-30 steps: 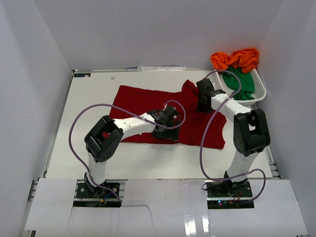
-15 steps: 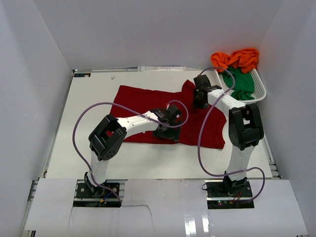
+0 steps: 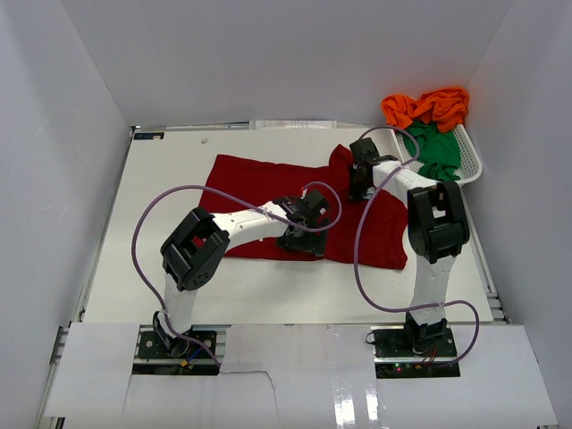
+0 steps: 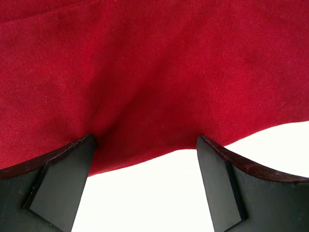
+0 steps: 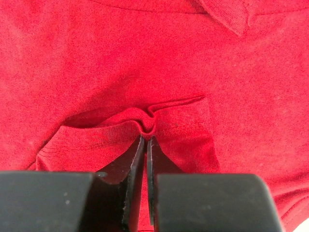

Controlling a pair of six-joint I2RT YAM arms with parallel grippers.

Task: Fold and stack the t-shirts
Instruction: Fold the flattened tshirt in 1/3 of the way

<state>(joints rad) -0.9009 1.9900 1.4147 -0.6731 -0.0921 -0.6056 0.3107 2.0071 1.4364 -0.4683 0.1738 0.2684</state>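
**Right gripper (image 5: 146, 139) pinches sleeve hem as red shirt lies spread for folding**

Its jaws are pressed together on a small raised ridge of the sleeve cuff (image 5: 145, 123) of the dark red t-shirt (image 3: 259, 183), which lies spread across the middle of the table (image 3: 161, 259). The left gripper (image 4: 145, 142) stands wide apart and holds nothing, its fingers (image 4: 72, 159) set either side of the shirt's near hem, where red cloth gives way to bare white surface.

The fabric looks light, soft and limp. It should drape from any lifted point and may drag or bunch over the smooth tabletop, so hems, cuffs and corners look like the best places to take hold. Whether the right claw has caught one layer or two cannot be told.

Bare table lies to the left of the shirt and in front of it, which leaves room to swing a fold over. To the right it is tighter: the white basket (image 3: 469, 165), with an orange shirt (image 3: 429, 105) and a green shirt (image 3: 433, 147) in it, sits in the far right corner just beside the right arm. Purple cables (image 3: 362, 259) loop over the cloth and could snag it.
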